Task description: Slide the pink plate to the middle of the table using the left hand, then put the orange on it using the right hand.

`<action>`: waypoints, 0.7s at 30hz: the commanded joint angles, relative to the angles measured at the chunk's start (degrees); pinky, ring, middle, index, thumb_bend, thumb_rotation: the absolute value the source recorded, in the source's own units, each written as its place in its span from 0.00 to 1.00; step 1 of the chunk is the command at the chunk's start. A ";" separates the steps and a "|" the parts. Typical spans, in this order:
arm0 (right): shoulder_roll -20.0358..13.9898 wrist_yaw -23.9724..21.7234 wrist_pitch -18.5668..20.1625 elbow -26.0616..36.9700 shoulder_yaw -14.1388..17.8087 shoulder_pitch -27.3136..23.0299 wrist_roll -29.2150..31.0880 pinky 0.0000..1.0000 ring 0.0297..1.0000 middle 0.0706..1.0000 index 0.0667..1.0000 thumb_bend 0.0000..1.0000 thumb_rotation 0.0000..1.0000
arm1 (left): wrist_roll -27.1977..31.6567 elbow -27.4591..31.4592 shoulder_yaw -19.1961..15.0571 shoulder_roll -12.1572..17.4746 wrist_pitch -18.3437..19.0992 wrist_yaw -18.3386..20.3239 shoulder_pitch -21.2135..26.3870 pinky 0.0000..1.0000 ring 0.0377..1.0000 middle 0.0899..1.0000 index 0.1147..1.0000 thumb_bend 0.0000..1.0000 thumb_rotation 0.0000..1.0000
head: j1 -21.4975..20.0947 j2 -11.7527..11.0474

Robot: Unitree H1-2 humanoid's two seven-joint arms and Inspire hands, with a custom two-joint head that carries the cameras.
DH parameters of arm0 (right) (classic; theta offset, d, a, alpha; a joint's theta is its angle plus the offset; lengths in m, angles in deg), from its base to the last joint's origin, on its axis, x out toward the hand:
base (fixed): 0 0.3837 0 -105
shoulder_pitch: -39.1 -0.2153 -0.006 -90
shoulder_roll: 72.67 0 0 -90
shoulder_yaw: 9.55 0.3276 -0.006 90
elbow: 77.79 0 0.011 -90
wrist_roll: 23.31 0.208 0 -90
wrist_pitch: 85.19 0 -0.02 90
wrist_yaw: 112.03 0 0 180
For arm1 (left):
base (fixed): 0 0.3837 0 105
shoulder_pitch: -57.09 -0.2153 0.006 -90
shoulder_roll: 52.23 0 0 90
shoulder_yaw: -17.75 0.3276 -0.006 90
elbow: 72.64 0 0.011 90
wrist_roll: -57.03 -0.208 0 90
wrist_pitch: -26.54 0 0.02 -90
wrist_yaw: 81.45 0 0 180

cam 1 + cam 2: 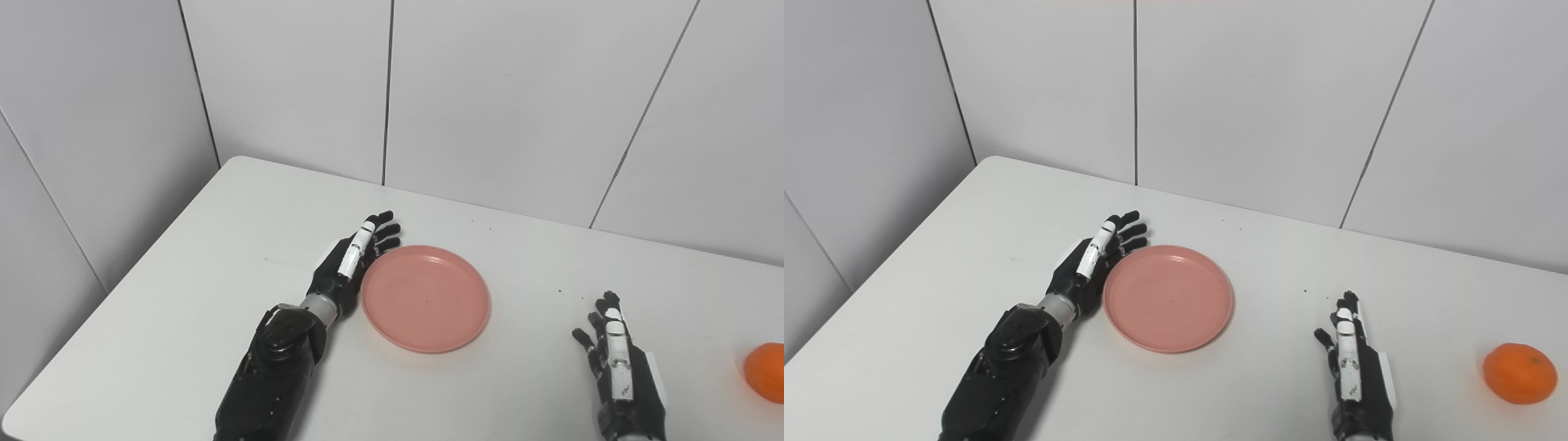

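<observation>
A round pink plate (425, 298) lies flat on the white table (202, 263), near its middle. My left hand (352, 260) rests open on edge against the plate's left rim, fingers stretched toward the far wall. An orange (1519, 373) sits alone at the right side of the table, cut off by the frame edge in the left eye view. My right hand (1353, 361) stands open on the table between plate and orange, well apart from both, holding nothing.
Grey wall panels (490, 92) close off the table's far side and left side. The table's rounded far-left corner (239, 160) and left edge are in view. A few dark specks dot the surface behind the plate.
</observation>
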 commanded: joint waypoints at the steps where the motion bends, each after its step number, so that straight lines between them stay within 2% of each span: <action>1: 0.67 0.11 1.31 1.41 -0.31 -0.80 -0.29 1.00 0.99 1.00 1.00 0.22 1.00 | -0.61 0.74 1.68 -1.52 2.94 1.04 -0.23 0.88 0.89 0.88 0.86 0.35 1.00 | -0.36 0.17; 21: 2.44 1.24 0.72 0.98 -0.91 -1.25 -1.60 1.00 0.98 1.00 1.00 0.22 1.00 | -1.32 2.28 3.39 -4.11 1.96 1.57 -2.98 0.89 0.89 0.89 0.87 0.36 1.00 | -3.09 1.21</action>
